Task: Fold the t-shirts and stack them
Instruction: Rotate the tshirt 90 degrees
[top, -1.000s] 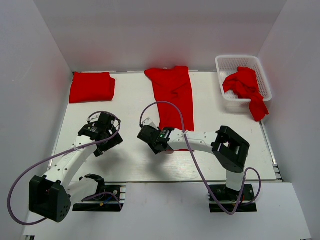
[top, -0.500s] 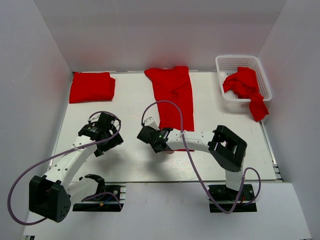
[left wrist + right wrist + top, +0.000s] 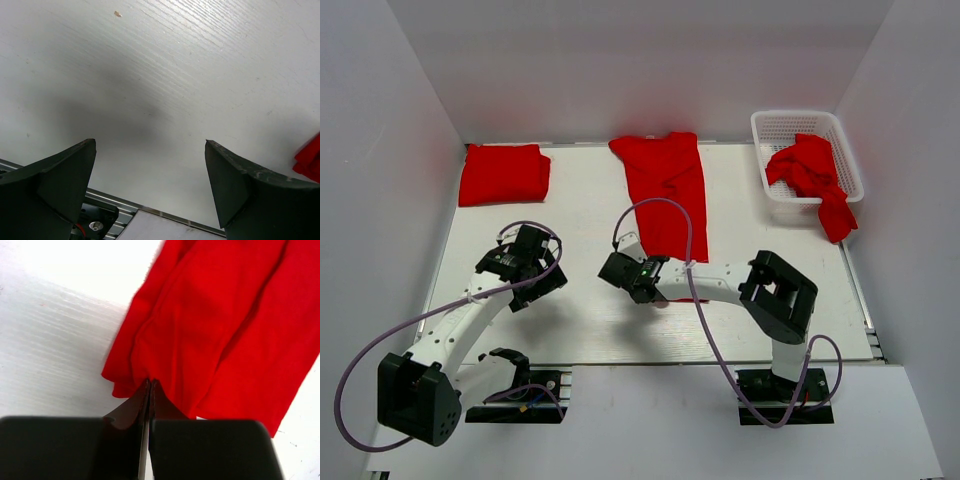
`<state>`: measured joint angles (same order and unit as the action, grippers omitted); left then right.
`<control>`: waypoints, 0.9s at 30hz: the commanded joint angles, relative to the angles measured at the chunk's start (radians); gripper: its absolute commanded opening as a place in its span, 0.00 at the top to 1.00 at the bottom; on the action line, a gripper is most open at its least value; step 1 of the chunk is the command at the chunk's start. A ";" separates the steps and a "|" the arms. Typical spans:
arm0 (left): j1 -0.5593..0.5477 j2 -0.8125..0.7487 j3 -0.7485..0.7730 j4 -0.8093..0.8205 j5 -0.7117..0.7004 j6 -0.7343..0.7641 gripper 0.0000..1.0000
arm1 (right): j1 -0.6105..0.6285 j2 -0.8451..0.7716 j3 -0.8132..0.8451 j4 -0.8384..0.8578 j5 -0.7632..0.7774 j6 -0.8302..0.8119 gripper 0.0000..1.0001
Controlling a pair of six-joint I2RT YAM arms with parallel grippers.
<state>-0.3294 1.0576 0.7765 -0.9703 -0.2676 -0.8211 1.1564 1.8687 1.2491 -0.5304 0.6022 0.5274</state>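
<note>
A long, partly folded red t-shirt [image 3: 667, 195] lies in the middle of the table, running from the back wall toward me. My right gripper [image 3: 632, 280] is at its near end. In the right wrist view the gripper [image 3: 150, 382] is shut, pinching the near hem of this t-shirt [image 3: 210, 315] close to its left corner. A folded t-shirt [image 3: 504, 173] rests at the back left. Another, crumpled t-shirt [image 3: 812, 172] hangs out of the basket. My left gripper [image 3: 525, 265] hovers open over bare table [image 3: 150, 142], with nothing between its fingers.
A white lattice basket [image 3: 790, 122] stands at the back right corner. White walls close in the table on the left, back and right. A sliver of red cloth [image 3: 310, 160] shows at the right edge of the left wrist view.
My right gripper has closed from half open onto the near hem of the middle t-shirt, shifting slightly. The left arm has not moved.
</note>
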 commanded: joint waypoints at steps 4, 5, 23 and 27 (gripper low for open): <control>0.004 -0.025 -0.003 0.045 0.042 0.043 0.00 | -0.035 -0.098 -0.039 -0.033 0.025 0.103 1.00; 0.004 -0.025 -0.003 0.045 0.056 0.056 0.00 | -0.043 -0.109 -0.069 -0.023 0.015 0.105 1.00; -0.016 0.082 -0.003 0.222 0.255 0.230 0.00 | -0.150 -0.321 -0.220 0.251 -0.398 0.040 1.00; -0.016 0.105 0.006 0.232 0.266 0.240 0.00 | -0.168 -0.373 -0.231 0.276 -0.473 0.036 1.00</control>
<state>-0.3408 1.1633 0.7601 -0.7738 -0.0319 -0.6086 0.9997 1.5532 1.0241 -0.3294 0.2119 0.5766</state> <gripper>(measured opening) 0.998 0.010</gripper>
